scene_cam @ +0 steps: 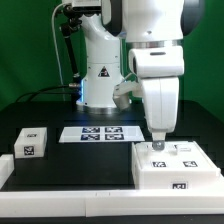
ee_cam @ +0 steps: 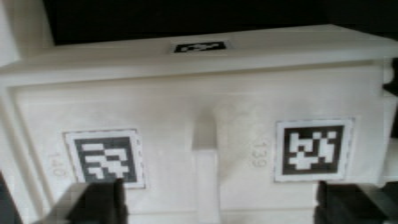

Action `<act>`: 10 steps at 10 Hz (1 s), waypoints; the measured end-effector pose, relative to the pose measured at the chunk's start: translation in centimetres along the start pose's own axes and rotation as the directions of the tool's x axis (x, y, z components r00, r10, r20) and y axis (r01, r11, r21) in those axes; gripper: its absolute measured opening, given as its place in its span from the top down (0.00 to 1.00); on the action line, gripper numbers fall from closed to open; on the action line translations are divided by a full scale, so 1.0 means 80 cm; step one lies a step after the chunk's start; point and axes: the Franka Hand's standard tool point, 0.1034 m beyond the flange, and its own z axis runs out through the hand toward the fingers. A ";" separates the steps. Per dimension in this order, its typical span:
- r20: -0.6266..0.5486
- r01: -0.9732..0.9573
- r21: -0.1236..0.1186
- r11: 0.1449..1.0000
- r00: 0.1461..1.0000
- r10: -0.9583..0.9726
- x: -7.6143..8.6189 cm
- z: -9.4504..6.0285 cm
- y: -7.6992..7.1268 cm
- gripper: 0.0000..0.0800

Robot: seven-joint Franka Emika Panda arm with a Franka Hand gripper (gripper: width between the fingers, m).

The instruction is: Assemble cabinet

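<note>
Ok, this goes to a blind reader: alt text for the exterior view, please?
The robot's gripper is down at the top of a large white cabinet body at the exterior view's right. A small tagged block sits apart at the left, the marker board between them, on a black table.

The white cabinet (ee_cam: 196,105) nearly fills the wrist view, its facing surface bearing two square tags (ee_cam: 103,160) flanking a central ridge (ee_cam: 206,150), with dark fingers (ee_cam: 98,205) close before it.

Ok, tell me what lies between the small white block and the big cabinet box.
In the exterior view, the marker board lies between block and box, slightly farther back.
</note>
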 end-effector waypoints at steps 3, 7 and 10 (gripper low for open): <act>0.008 -0.059 -0.021 0.998 0.998 0.059 -0.009 -0.017 -0.012 0.02; 0.004 -0.227 -0.066 0.972 0.974 0.228 -0.012 -0.037 -0.064 0.00; 0.002 -0.292 -0.058 0.955 0.956 0.293 -0.004 -0.030 -0.088 0.00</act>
